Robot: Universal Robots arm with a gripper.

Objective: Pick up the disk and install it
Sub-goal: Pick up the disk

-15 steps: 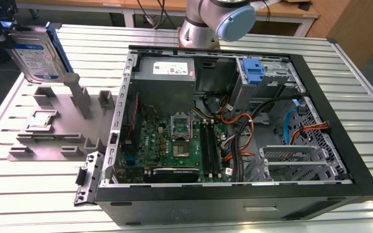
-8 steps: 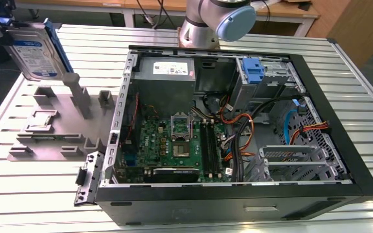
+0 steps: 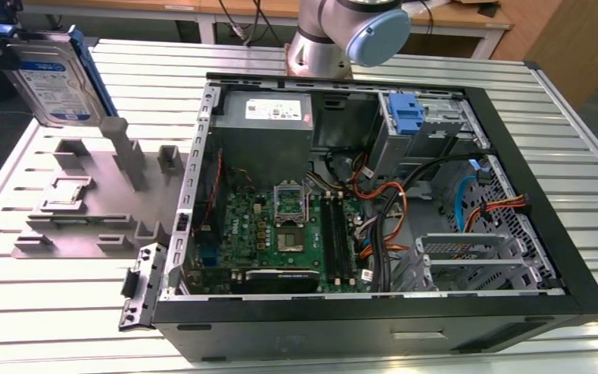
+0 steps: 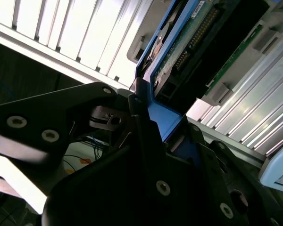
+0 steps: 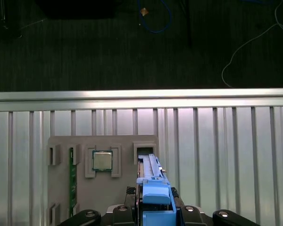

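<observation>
Exterior view: gripper (image 3: 6, 40) clamps the disk (image 3: 55, 78), fixture (image 3: 81, 210) beneath it; pickup done, installation into computer case (image 3: 382, 319) outstanding.

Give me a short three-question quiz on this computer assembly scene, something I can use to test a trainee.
1. True or false: the disk lies flat inside the open computer case.
2. Multiple choice: in the exterior view, the disk is held up over which thing? A. the grey fixture plate; B. a keyboard; C. a cardboard box.
3. Fill in the gap: in the second wrist view, the jaws are shut on the disk's ___ plastic carrier.

Key: 1 false, it is held outside the case, towards the exterior view's left; 2 A; 3 blue.
</observation>
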